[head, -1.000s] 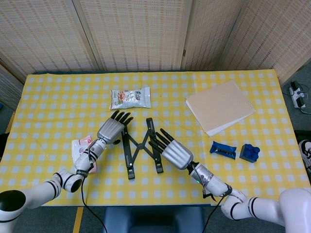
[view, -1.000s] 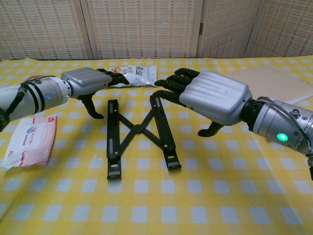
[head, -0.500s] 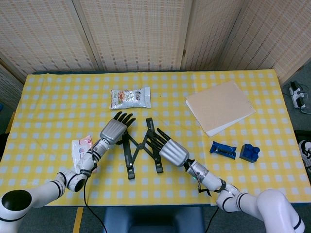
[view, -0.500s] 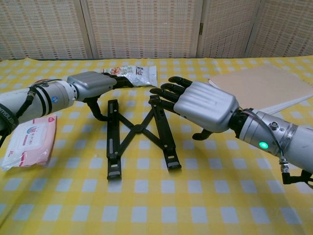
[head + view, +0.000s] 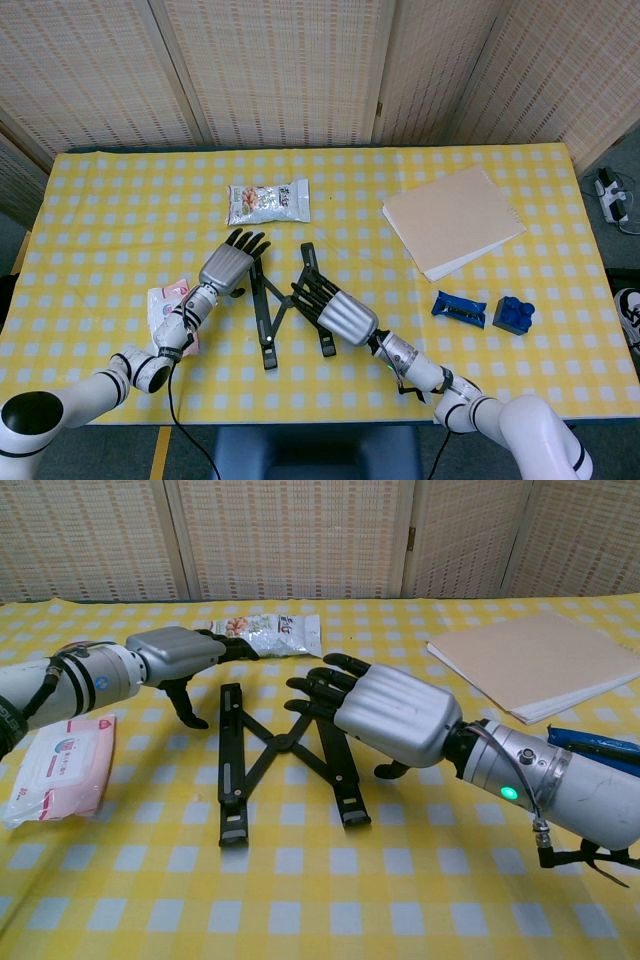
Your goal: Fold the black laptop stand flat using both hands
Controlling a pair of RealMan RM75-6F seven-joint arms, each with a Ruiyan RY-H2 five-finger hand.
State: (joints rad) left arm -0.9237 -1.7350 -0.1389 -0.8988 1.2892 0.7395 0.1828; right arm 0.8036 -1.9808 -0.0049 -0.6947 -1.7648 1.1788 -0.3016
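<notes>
The black laptop stand (image 5: pixel 270 322) lies spread on the yellow checked cloth, its two long bars joined by crossed links (image 5: pixel 284 744). My left hand (image 5: pixel 229 266) hovers at the far end of the left bar (image 5: pixel 230 766), fingers stretched out and thumb hanging down beside the bar, holding nothing. My right hand (image 5: pixel 334 311) lies flat and open over the upper half of the right bar (image 5: pixel 345 792), fingers pointing left across the links. In the chest view the left hand (image 5: pixel 180 652) and right hand (image 5: pixel 386 712) flank the stand. Whether the right palm touches the bar is hidden.
A snack packet (image 5: pixel 268 202) lies behind the stand. A pink tissue pack (image 5: pixel 167 306) sits left of it. A beige stack of sheets (image 5: pixel 452 220) is at the back right, with a blue clip (image 5: pixel 459 308) and a blue block (image 5: pixel 513 315) in front of it.
My right hand has slid left and lower, from beside the right bar to over it and the links. My left hand shifted slightly but stays by the left bar.
</notes>
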